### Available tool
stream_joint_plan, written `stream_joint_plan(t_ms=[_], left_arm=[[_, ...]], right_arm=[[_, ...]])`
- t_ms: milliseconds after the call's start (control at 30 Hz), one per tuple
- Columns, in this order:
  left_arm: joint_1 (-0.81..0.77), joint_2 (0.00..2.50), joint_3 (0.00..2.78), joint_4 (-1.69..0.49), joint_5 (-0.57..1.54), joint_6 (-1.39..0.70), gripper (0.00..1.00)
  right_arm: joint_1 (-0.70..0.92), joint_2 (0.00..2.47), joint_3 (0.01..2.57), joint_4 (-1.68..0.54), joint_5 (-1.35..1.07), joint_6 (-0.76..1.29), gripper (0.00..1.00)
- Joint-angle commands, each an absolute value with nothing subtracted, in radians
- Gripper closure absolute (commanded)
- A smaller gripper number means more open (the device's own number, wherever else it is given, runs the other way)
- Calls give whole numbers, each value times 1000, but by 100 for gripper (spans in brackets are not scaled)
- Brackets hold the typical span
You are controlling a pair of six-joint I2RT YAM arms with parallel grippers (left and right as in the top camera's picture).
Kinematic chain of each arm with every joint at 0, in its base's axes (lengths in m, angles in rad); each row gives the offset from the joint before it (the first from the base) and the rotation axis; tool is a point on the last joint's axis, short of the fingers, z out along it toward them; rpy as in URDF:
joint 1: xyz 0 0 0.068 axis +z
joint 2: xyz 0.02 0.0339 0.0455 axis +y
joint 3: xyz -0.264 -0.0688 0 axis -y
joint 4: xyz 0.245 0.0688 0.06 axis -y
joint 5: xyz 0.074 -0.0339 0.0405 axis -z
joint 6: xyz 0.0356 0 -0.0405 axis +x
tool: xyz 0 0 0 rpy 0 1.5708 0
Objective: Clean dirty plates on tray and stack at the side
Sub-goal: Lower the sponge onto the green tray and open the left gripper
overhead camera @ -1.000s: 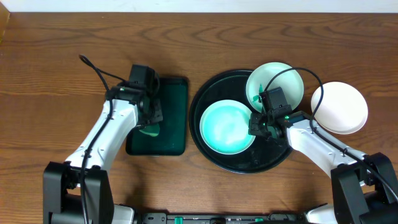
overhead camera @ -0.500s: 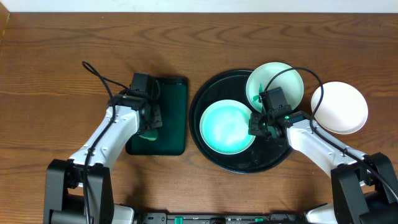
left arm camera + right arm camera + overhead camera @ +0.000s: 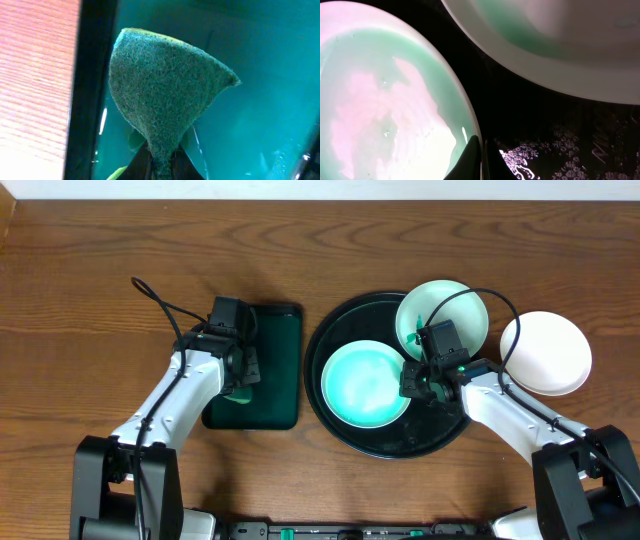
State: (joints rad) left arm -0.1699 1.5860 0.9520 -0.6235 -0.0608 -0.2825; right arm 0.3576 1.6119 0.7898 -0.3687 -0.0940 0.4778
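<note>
A: Left gripper [image 3: 160, 162]?
B: Pressed together, pinching the sponge [image 3: 165, 105] by its bottom corner, over the green tray [image 3: 275, 360]. That's at 9 o'clock of the black tray [image 3: 400, 442].
A: Right gripper [image 3: 481, 155]?
B: Pressed together at the 3 o'clock rim of the mint plate [image 3: 365, 385]. It looks like it pinches the rim to steady it. The plate lies inside the black tray, toward 9 o'clock.
A: Other plates?
B: Second plate [image 3: 440, 315] at 1 o'clock, leaning on the tray's rim. White plate [image 3: 545, 352] is off the tray on the counter [image 3: 100, 260], 3 o'clock side, likely the stack spot.
A: Step in hand?
B: My guess: lower the sponge into the green tray and let it go. Keep it clear of the tray's rim and land it with light pressure. The right grip needs to hold firm because the plate looks wet. Keep the sponge off the right gripper. The pinch on the sponge is thin, so it may fold if pushed hard.
</note>
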Motion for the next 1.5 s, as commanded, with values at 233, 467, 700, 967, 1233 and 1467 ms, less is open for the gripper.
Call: stream_joint_plan(t_ms=[233, 467, 700, 967, 1233, 1467], left_arm=[[-164, 1581, 946, -620, -125, -266, 93], [-163, 1581, 946, -618, -125, -266, 93], [-164, 1581, 946, -610, -124, -266, 93], [-164, 1581, 941, -600, -106, -266, 93], [-164, 1581, 884, -552, -97, -266, 92], [-164, 1573, 929, -548, -33, -267, 51]], right_arm=[[374, 1608, 789, -362, -113, 470, 99], [374, 1608, 789, -362, -103, 470, 99], [374, 1608, 789, -362, -103, 470, 99], [374, 1608, 789, -361, -103, 470, 99], [374, 1608, 789, -361, -103, 470, 97], [374, 1608, 789, -361, -101, 469, 80]])
